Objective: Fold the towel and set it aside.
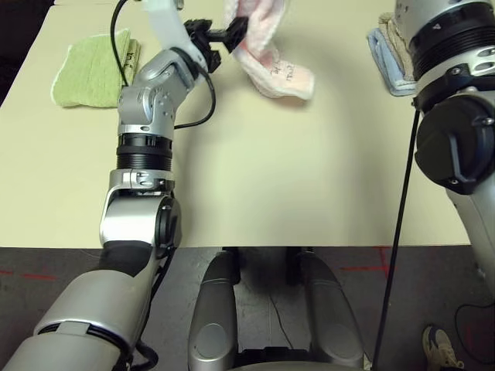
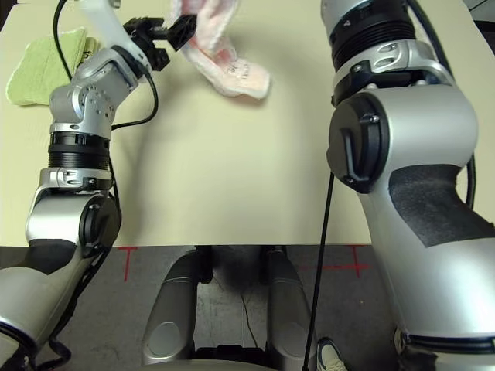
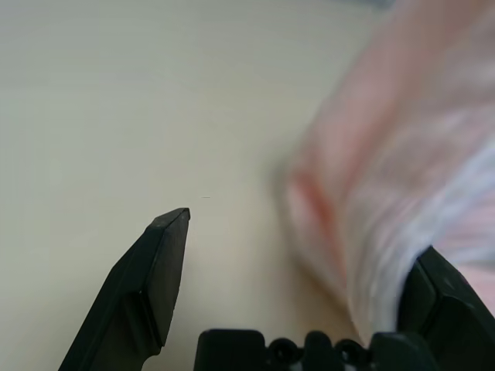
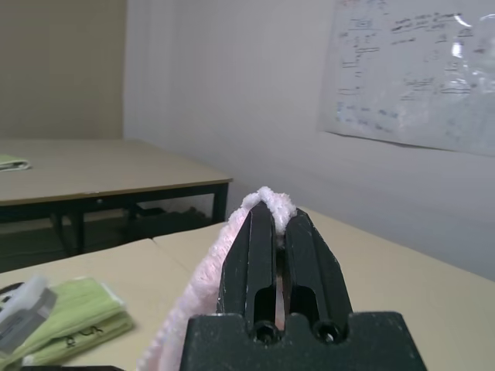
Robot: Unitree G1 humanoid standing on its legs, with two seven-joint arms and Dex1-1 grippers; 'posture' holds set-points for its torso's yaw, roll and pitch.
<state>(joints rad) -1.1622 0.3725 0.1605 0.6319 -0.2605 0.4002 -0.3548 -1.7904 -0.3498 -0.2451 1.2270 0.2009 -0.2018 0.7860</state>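
Right gripper [image 4: 275, 224] clamped on towel [image 1: 271, 54]

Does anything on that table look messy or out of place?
The pink towel is no neat fold: it hangs bunched from the right gripper, its lower end crumpled on the table. The green towel lies folded.

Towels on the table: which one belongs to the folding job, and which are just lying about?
In the job:
- pink towel, hanging with its lower end on the table
- right gripper, shut on its edge
- left gripper, open beside it

Lying about:
- green folded towel
- light-blue and beige folded towels
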